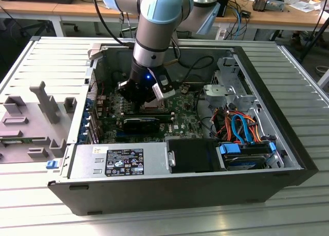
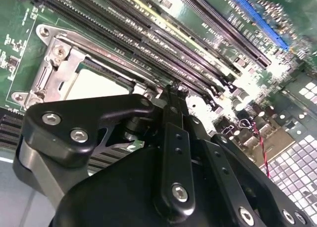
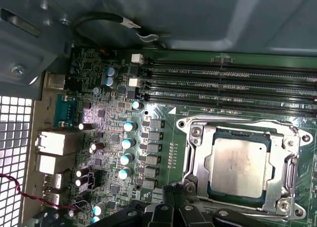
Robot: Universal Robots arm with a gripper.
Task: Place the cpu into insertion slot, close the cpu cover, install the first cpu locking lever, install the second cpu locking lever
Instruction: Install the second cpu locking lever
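The cpu (image 3: 240,166), a dull silver square chip, lies in the insertion slot (image 3: 292,138) on the green motherboard. The cpu cover (image 3: 198,160), a silver frame plate, lies flat around the chip, whose top shows through the cut-out. A thin metal lever (image 3: 237,123) runs along the socket's side by the memory slots. My gripper (image 3: 173,188) is just off the socket's edge. In the second wrist view my gripper (image 2: 171,92) is shut, fingertips together with nothing between them, beside the cpu (image 2: 96,83) and cover (image 2: 59,68). In the exterior view my gripper (image 1: 140,103) reaches down into the open computer case.
Long black memory slots (image 3: 233,86) lie beside the socket. A row of capacitors (image 3: 128,143) and rear ports (image 3: 52,143) are close by. The case holds a black block (image 1: 139,124), a power supply (image 1: 118,161), orange and blue cables (image 1: 236,125) and a drive (image 1: 247,153). Grey fixtures (image 1: 46,100) stand outside it.
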